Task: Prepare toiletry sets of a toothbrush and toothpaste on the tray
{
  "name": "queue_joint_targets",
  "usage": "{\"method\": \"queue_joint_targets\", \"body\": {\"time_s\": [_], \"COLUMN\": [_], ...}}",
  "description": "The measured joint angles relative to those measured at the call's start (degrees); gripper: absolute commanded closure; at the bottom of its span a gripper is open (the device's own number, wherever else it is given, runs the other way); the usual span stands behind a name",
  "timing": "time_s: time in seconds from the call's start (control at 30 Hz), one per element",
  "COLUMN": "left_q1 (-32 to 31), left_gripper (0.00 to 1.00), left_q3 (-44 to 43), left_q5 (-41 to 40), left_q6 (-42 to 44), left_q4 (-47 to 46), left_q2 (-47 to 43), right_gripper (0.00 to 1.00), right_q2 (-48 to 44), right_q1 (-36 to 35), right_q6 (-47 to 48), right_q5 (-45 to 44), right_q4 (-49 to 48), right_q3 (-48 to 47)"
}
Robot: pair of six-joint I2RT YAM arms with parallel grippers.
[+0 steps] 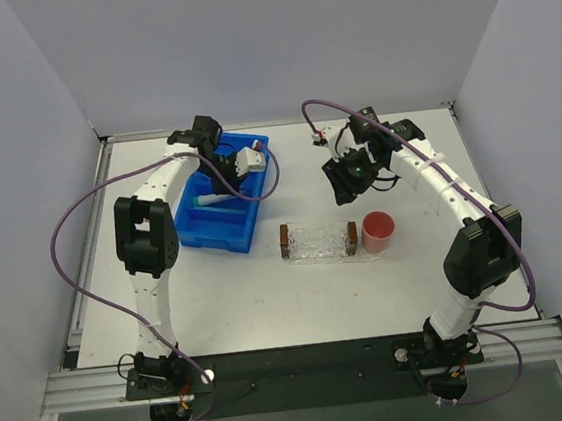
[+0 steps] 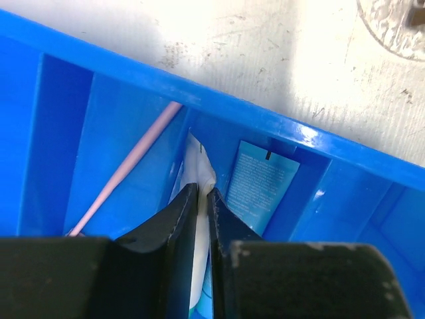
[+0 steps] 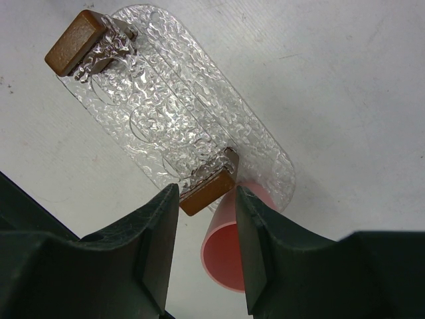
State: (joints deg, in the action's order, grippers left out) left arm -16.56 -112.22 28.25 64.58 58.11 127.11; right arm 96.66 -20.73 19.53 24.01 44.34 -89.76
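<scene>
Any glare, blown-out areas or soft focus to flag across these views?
Left wrist: table beyond the blue bin blown out, glare spot on its rim. Right wrist: tray glitters with highlights, near fingers soft. Top external: even light, no glare.

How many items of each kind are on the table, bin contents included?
Thin pink toothbrush: 1
Flat toothpaste tubes: 2, pale tube and bright blue tube
Clear glittery rectangular tray: 1
Round pink cup: 1
Blue compartmented plastic bin: 1
Total: 6
</scene>
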Motion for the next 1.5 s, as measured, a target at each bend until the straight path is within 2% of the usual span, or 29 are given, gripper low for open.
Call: {"method": "queue_joint_targets", "body": {"time_s": [0.67, 0.87, 1.03, 1.3, 1.33, 1.4, 1.5], "left_q1": [2.1, 3.4, 5.3, 6.7, 6.7, 6.8, 7.0], "left_gripper": [1.0, 1.0, 1.0, 1.0, 1.0, 1.0, 1.0], "left_q3": [-2.2, 0.0, 6.1, 10.2, 10.9, 11.8, 12.5], "left_q5": [6.3, 9.6, 14.2, 21.4, 22.2, 23.6, 25.1], "left_q6": [-9.1, -12.3, -16.0, -23.4, -24.2, -25.7, -27.2], "left_q4": [-2.2, -4.9, -10.5, -18.1, -19.2, -20.8, -22.4], "left_q2": [-3.3, -6.9, -11.5, -12.7, -12.8, -12.8, -12.8], "right_gripper": [0.65, 0.64, 0.64, 0.6, 0.59, 0.48, 0.43], "right_q2": [0.1, 2.9, 7.1, 19.5, 21.1, 23.8, 25.9], "right_q1": [0.0, 0.0, 0.0, -0.5, -0.7, -1.5, -3.2], "right_q6": [-1.1, -3.6, -6.5, -8.7, -8.7, -8.1, -7.1], "right_q5": [0.5, 3.1, 7.6, 16.5, 17.2, 18.3, 18.9], "right_q4": [0.1, 0.9, 0.8, -0.5, -0.9, -1.6, -3.1], "right_q3": [-0.8, -9.5, -18.3, -35.0, -36.8, -39.3, -39.9]}}
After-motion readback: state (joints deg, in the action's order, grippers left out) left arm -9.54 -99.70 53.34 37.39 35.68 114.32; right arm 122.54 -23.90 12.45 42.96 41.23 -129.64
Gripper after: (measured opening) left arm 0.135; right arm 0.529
